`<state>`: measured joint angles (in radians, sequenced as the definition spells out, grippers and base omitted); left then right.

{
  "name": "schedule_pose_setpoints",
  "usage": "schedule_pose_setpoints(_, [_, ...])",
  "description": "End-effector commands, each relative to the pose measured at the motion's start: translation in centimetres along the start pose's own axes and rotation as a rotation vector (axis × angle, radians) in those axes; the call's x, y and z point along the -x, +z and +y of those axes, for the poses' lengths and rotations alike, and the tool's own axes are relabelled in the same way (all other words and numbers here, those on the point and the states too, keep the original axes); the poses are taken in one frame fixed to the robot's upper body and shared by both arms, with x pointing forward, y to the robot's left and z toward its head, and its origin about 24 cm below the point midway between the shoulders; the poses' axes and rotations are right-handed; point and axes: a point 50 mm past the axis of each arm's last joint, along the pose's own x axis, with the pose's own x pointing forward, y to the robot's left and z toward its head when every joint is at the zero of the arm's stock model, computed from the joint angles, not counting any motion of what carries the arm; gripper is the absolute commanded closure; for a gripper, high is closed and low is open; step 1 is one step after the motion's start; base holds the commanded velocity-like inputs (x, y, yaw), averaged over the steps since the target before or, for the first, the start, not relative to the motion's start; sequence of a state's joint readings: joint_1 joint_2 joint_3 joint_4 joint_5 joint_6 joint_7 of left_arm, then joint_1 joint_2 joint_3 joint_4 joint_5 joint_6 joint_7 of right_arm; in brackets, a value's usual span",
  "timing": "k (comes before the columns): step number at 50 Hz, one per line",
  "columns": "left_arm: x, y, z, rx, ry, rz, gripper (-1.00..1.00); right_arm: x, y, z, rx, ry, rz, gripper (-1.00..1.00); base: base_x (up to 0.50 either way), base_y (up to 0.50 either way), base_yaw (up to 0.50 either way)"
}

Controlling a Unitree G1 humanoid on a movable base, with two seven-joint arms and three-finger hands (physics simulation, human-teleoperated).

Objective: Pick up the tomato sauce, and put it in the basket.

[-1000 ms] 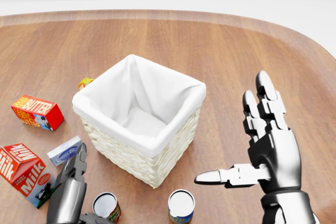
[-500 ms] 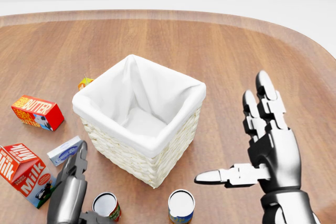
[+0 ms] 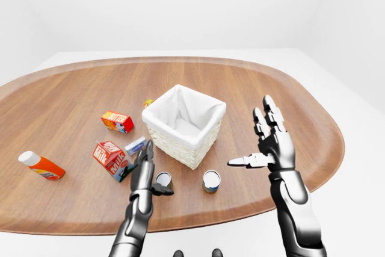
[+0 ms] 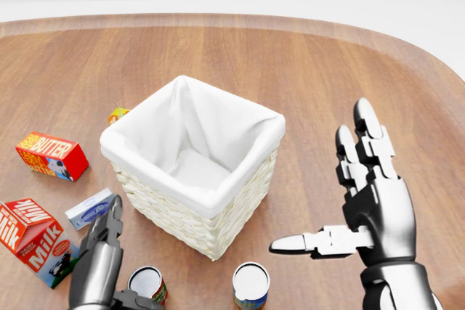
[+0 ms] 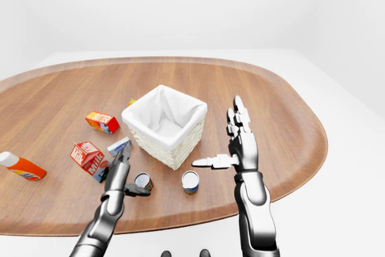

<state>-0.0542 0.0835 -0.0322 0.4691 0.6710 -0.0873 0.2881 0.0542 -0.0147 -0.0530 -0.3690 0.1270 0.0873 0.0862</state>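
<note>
The tomato sauce can [image 4: 147, 284], with a red and green label and a white top, stands upright near the bottom edge of the head view, below the basket's left corner. The wicker basket [image 4: 190, 217] with a white cloth liner stands mid-table and is empty. My left hand [image 4: 125, 259] is open just left of the can, fingers pointing up the view and thumb reaching under it, not closed round it. My right hand [image 4: 323, 186] is open and empty, raised to the right of the basket with its thumb pointing left.
A second can [image 4: 251, 284] stands right of the tomato sauce. A milk carton [image 4: 35, 241], a butter box [image 4: 52, 155] and a small blue-white box [image 4: 89, 208] lie left of the basket. An orange bottle [image 3: 41, 165] lies far left. A small yellow pack [image 4: 118, 115] sits above the basket's left corner.
My left hand has shifted slightly right, closer to the tomato sauce can. The right hand, basket and cans have not moved.
</note>
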Motion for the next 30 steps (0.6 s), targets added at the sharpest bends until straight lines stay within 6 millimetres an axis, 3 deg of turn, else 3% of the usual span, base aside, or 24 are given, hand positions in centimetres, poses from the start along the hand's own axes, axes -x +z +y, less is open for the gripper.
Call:
schedule_pose_setpoints(1, [-0.16, -0.58, -0.56, -0.022, -0.002, 0.027, -0.97, -0.04, 0.08, -0.01, 0.0, -0.001, -0.004, -1.0, 0.0, 0.0, 0.0])
schedule_pose_setpoints(16, [-0.12, -1.13, -1.05, -0.046, -0.006, 0.048, -0.98, 0.17, 0.62, 0.0, 0.0, -0.002, -0.025, -1.0, 0.0, 0.0, 0.0])
schedule_pose_setpoints(30, [0.15, -0.42, -0.7, -0.023, -0.008, 0.017, -0.97, 0.21, 0.66, 0.05, -0.001, -0.001, -0.027, -1.0, 0.0, 0.0, 0.0])
